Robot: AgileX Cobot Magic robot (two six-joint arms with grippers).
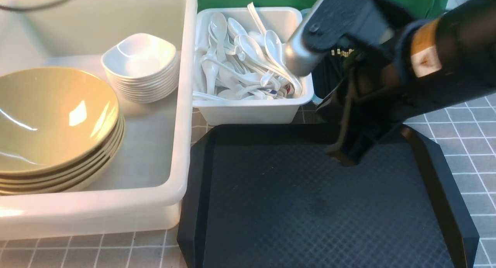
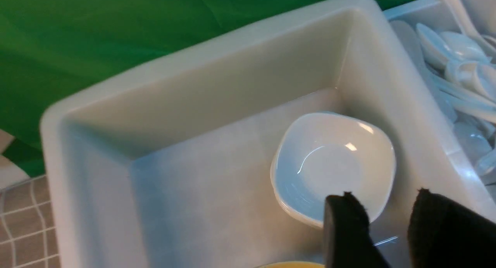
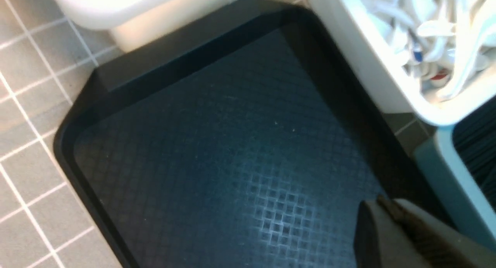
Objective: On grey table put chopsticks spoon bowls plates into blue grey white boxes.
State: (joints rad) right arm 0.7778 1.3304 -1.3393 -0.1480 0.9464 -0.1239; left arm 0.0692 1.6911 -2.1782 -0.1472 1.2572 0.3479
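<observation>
The left gripper (image 2: pixel 383 193) was open, empty, over the plates (image 1: pixel 140 58), upper left; the right gripper (image 3: pixel 383 206) was closed, most likely on something thin, above the black tray (image 1: pixel 271 206).

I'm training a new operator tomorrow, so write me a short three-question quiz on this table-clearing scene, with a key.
1. True or false: the olive bowls and the white plates are stacked inside the same large tub.
2. What fills the small white box? A) chopsticks B) spoons C) plates
3. Name the thing that the right claw hangs over.
Key: 1 true; 2 B; 3 the black tray.
</observation>
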